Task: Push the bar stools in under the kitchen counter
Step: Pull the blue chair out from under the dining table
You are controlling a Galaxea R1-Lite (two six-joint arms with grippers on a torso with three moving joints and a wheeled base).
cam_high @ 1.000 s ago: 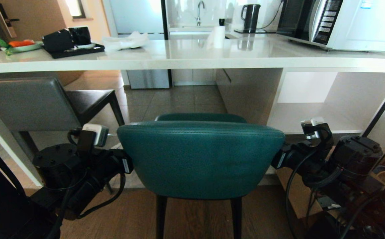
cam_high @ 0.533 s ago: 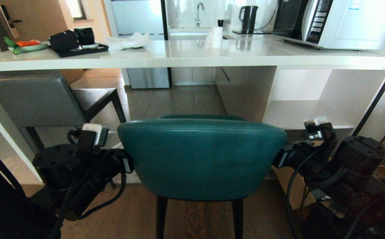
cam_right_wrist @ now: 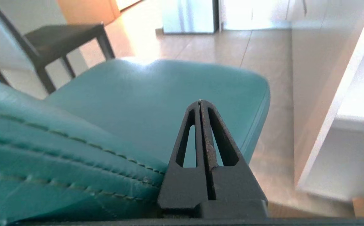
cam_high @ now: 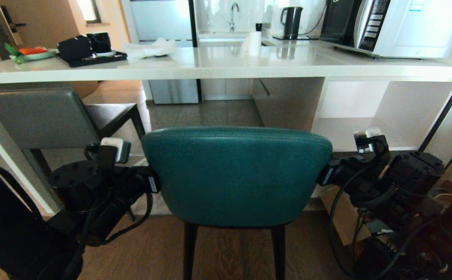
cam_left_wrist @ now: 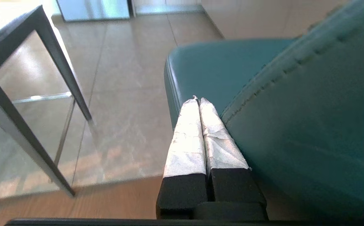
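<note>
Pushing step: both tools, left (cam_left_wrist: 199,103) and right (cam_right_wrist: 199,105), fingers pressed together, flank the teal stool (cam_high: 235,175), with the counter (cam_high: 226,70) at 12 o'clock. Next: push straight forward.

Dark wood floor (cam_high: 233,252) lies nearest, giving way to grey-brown tiles (cam_high: 206,114) farther in. At the back stand a sink tap (cam_high: 233,13), a black kettle (cam_high: 291,21) and a white microwave (cam_high: 401,25). A wooden door (cam_high: 35,19) fills the far left corner. Bright daylight glares off the back wall.
</note>
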